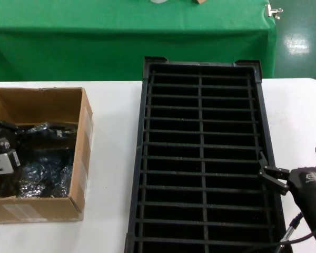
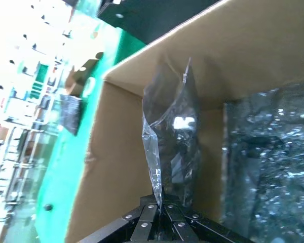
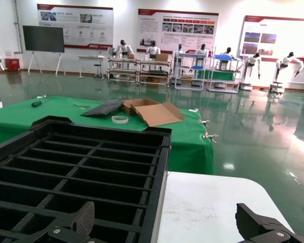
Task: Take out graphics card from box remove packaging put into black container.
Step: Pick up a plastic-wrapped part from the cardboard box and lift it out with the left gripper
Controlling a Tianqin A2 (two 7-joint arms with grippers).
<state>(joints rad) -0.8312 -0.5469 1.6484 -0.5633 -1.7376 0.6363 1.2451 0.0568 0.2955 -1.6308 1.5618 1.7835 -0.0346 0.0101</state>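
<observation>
Left tool (image 2: 159, 210): down inside the brown corrugated cardboard box (image 1: 79, 174), fingers pinched on the edge of a crinkly translucent silvery plastic bag (image 2: 175, 147), which stands upright with a dark card inside.
Right tool (image 1: 267, 171): jaws spread apart, holding nothing, at the right rim of the long black ribbed plastic tray (image 1: 201, 84).
Box: on the white surface (image 1: 113, 158), left of the tray, with more shiny bagged bundles (image 1: 42, 176) lying inside.

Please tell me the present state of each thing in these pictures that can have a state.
box: open at top, upright on the white table, holding shiny bagged bundles.
packaging: standing upright, pinched at its lower edge.
black container: slots all empty.
left gripper: inside the box, shut on the packaging.
right gripper: open, holding nothing, at the container's right edge.
</observation>
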